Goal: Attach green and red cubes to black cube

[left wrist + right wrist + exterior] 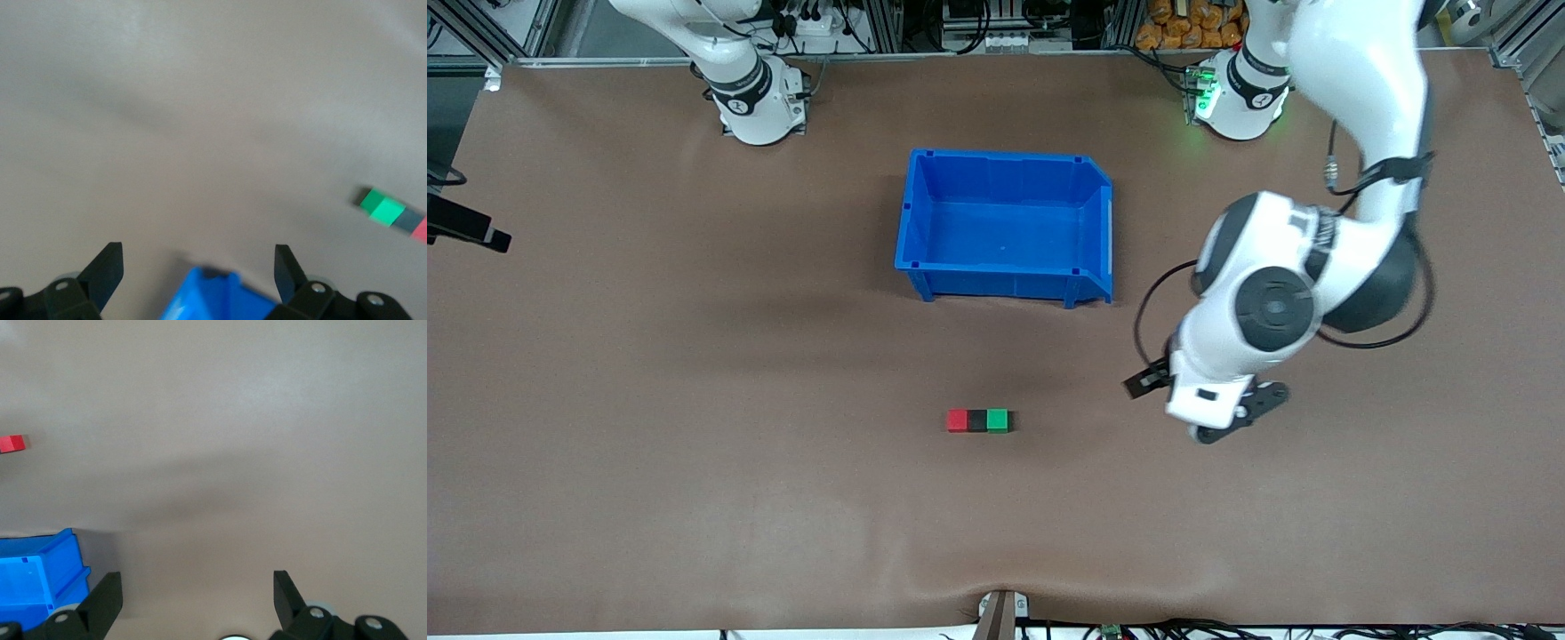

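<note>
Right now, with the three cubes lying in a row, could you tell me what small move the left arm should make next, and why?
Probably just lift the left pincer up and away. The red cube, black cube and green cube already sit in one tight row, nearer the front camera than the blue bin. The left pincer is open and empty over bare table toward the left arm's end; the right pincer is open and empty too.

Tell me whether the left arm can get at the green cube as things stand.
Probably yes. The left gripper hangs open and empty over bare table toward its own end, and the green cube is the end of the row on that side, joined to the black cube. Nothing lies between them.
</note>
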Controlling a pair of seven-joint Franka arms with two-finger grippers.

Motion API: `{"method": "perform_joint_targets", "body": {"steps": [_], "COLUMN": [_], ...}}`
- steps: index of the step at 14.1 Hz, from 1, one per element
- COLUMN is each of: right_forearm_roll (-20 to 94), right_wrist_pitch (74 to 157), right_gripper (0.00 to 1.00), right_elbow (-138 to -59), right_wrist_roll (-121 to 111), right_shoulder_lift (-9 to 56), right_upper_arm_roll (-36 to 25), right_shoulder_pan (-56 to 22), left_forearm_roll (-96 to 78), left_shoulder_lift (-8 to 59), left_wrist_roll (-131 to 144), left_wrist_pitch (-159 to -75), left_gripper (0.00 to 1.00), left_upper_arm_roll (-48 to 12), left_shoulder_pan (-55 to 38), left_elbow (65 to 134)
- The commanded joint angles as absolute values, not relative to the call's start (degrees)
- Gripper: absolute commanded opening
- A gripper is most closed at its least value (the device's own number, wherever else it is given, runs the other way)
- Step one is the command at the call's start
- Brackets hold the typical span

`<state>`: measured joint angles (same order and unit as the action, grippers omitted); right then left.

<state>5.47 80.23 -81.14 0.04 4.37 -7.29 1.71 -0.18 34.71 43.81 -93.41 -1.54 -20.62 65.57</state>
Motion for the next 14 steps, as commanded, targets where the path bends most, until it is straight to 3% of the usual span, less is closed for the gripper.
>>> {"method": "perform_joint_targets", "body": {"steps": [1,4,8,11,14], "right_forearm_roll": [3.08,-4.89,-2.04,-0.80,1.32], "right_wrist_pitch": [83.59,83.23,79.36,79.54,79.54], "right_gripper": [1.00,1.00,1.00,1.00,1.00], "right_elbow": [-91.93,-89.04,-84.02,-84.29,-84.20], "right_wrist_roll": [-0.79,-0.88,-2.80,-3.08,-3.08], "right_shoulder_lift": [-3.87,-2.73,-0.18,-0.26,-0.35], "right_upper_arm_roll": [-6.33,-5.63,-6.06,-6.06,-5.98], "right_shoulder_pan": [0.36,-4.29,-2.56,-2.03,-1.05], "left_forearm_roll": [-0.71,-0.88,-0.79,-0.44,1.74], "left_shoulder_lift": [27.53,21.55,16.19,7.15,-3.05], "left_wrist_roll": [32.91,23.41,17.42,16.17,14.25], "left_wrist_pitch": [-90.10,-89.65,-86.67,-88.05,-94.55], "left_gripper": [1.00,1.00,1.00,1.00,1.00], "left_upper_arm_roll": [-2.02,-2.11,-2.11,-1.50,-1.32], "left_shoulder_pan": [-16.36,-10.56,-8.09,-6.94,-7.56], "left_elbow": [70.74,72.42,73.56,81.62,96.28]}}
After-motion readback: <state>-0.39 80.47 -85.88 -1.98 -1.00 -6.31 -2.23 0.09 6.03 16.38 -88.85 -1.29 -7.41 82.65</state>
